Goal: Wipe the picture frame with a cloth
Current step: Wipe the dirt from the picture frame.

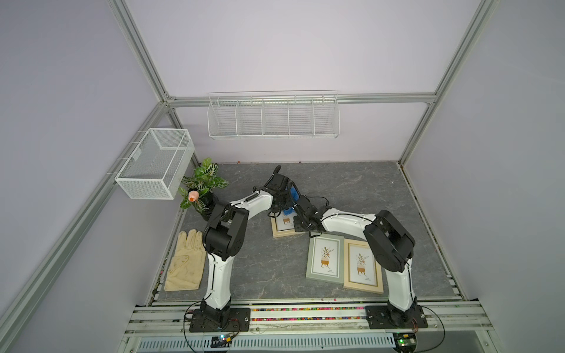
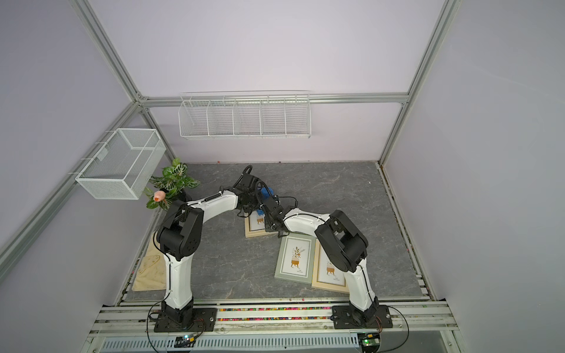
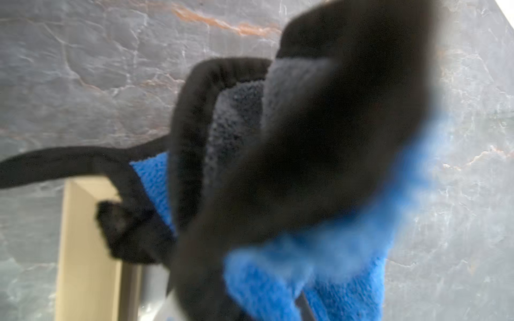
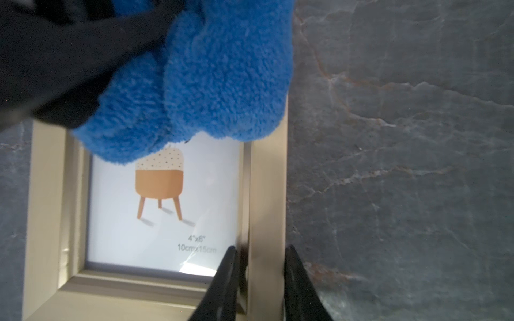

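**Wiping under way: cloth on the far end of the braced frame**

The left end effector (image 1: 283,200) was pressed together on a gathered bunch of the cloth (image 4: 222,69), whose blue plush hung beneath it in folds with the dark edge trailing out to one side. The bulk of the cloth sat on the glass of the beige picture frame (image 4: 267,180), covering the end farthest from the right end effector (image 4: 261,257).

That right end effector pinched one long side rail of the frame near a corner, with one finger on the inner lip and the other on the outer edge. The frame lay flat on the tabletop (image 4: 389,166).

The step in hand looked like the wipe itself, with one arm steadying the frame and the other rubbing. The printed stool and the glass between the two end effectors were uncovered, so most of the pane probably remained to be done.

The next move called for dragging the cloth along the glass toward the right end effector, with light downward pressure and the hold on the rail kept firm so the frame would not skid. A grey-green frame (image 1: 324,259) lay near the right end effector and needed to stay clear of the stroke.
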`<state>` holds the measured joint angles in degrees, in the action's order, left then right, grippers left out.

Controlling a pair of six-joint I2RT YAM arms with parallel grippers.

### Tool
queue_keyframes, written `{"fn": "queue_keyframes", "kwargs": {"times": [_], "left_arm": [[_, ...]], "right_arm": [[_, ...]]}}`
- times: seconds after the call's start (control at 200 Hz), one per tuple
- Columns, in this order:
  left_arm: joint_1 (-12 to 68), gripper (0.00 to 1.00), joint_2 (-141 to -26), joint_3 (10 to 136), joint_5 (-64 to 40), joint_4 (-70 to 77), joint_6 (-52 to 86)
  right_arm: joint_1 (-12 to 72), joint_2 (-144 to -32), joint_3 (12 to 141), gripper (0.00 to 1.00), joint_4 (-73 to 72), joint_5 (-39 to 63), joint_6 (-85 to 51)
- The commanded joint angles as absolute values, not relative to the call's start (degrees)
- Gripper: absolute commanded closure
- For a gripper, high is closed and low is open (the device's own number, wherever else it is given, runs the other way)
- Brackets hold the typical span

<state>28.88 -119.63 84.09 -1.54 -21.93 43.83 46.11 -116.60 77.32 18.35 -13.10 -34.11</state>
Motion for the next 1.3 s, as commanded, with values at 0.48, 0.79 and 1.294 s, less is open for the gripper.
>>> {"fn": "queue_keyframes", "kwargs": {"times": [0.48,0.79,1.294], "left_arm": [[32.4,1.00,-102.9,59.2,-2.5,-21.3,45.8],[25.5,1.00,-110.0,74.7,1.0,-26.8,39.7],[33.1,1.00,-102.4,58.5,-3.0,-19.6,45.4]], "right_arm": [[45.0,-118.2,74.1,0.93,25.8,-14.0,-33.7],[45.0,-116.9,73.7,0.93,26.5,-14.7,-33.6],[44.8,-116.9,74.9,0.93,26.9,-14.3,-33.2]]}}
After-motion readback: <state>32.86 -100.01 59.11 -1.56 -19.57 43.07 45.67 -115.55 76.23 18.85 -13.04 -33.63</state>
